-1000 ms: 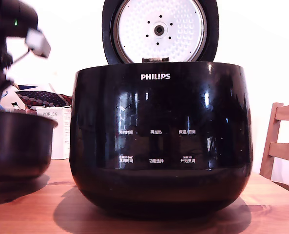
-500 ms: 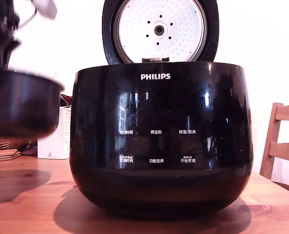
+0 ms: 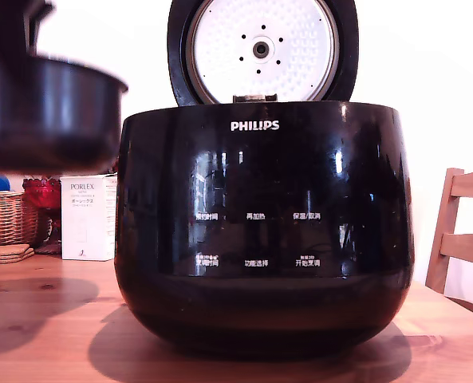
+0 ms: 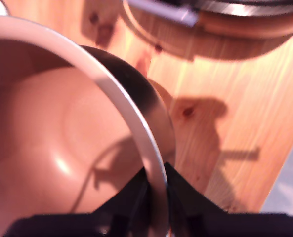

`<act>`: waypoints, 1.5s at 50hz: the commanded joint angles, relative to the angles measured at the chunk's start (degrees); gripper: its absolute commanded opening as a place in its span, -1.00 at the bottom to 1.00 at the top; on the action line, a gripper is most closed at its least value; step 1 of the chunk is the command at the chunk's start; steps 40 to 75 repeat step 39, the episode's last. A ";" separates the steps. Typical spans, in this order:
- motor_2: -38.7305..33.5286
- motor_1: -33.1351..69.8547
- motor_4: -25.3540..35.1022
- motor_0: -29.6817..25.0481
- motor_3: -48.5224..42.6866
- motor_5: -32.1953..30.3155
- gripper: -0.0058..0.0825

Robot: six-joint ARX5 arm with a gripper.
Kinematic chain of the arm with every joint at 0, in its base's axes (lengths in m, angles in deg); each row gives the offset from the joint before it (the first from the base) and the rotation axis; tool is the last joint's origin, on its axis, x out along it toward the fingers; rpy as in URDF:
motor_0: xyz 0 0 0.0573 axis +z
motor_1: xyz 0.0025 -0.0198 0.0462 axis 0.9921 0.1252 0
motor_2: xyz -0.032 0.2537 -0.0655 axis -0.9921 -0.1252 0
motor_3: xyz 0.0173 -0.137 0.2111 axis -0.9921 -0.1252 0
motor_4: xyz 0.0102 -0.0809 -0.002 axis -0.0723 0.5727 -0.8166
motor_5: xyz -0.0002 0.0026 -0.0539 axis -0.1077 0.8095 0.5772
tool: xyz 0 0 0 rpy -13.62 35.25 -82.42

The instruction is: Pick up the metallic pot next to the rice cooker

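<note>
Dark round pot (image 3: 49, 112), pale rim

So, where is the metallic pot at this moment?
The metallic pot hangs above the table at the exterior view's left, beside the rice cooker, its rim pinched in the claw.

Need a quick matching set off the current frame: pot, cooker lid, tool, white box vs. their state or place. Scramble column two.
1. metallic pot
2. rice cooker lid
3. tool
4. white box

a. standing on the table behind the cooker
b. clamped on the pot's rim
c. raised clear of the table
d. swung open, upright

Pairs: 1-c, 2-d, 3-b, 4-a
</note>
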 commanded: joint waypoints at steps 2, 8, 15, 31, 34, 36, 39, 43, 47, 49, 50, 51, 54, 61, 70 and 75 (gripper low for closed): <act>1.53 -2.80 -0.96 0.31 1.11 0.81 -0.92; 1.51 -4.50 -0.94 0.33 1.03 1.84 -0.92; 1.51 -5.75 -0.11 0.31 0.98 2.78 -0.92; 1.51 -6.12 0.31 -0.04 0.96 3.23 -0.92; 1.51 -6.12 0.33 -0.04 0.96 3.23 -0.92; 1.51 -6.12 0.33 -0.04 0.96 3.23 -0.92; 1.51 -6.12 0.31 -0.04 0.96 3.23 -0.92; 1.51 -6.12 0.31 -0.04 0.96 3.23 -0.92; 1.51 -6.12 0.31 -0.04 0.96 3.23 -0.92; 1.51 -6.12 0.31 -0.04 0.96 3.23 -0.92; 1.51 -6.12 0.31 -0.04 0.96 3.23 -0.92; 1.51 -6.12 0.31 -0.04 0.96 3.23 -0.92; 1.51 -6.12 0.31 -0.04 0.96 3.23 -0.92; 1.51 -6.12 0.31 -0.04 0.96 3.23 -0.92; 1.51 -6.12 0.31 -0.04 0.96 3.23 -0.92; 1.51 -6.12 0.31 -0.04 0.96 3.23 -0.92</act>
